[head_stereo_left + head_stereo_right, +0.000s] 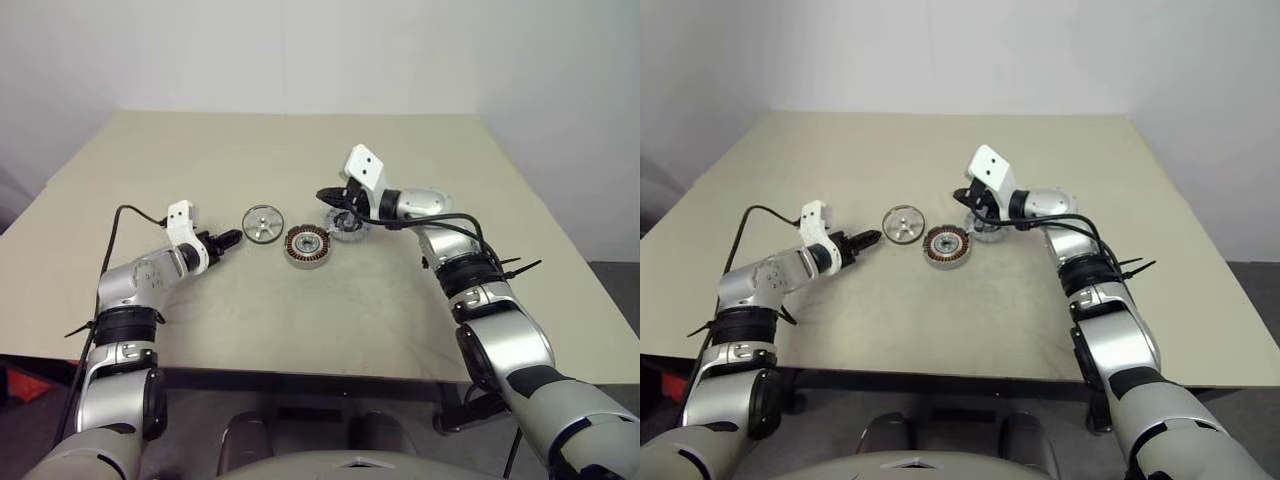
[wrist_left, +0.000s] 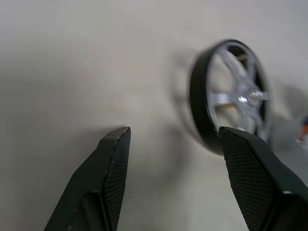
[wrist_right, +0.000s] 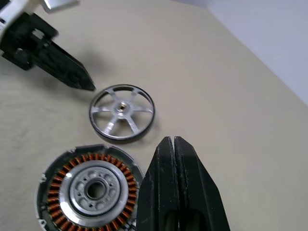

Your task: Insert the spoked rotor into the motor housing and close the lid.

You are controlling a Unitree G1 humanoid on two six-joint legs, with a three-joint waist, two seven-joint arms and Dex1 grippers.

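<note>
The motor housing, with a ring of copper windings around a silver hub, lies flat mid-table. Just to its left lies the spoked rotor, a round disc with spoke cut-outs and a dark rim. A short gap left of the rotor, my left gripper is open and holds nothing. The left wrist view shows the rotor just ahead of the fingers. My right gripper is shut and hovers above and behind the motor housing. Under it lies the silver lid, partly hidden.
The parts lie in a row on a beige table before a white wall. Its front edge runs close below my arms. A black cable loops off my left forearm.
</note>
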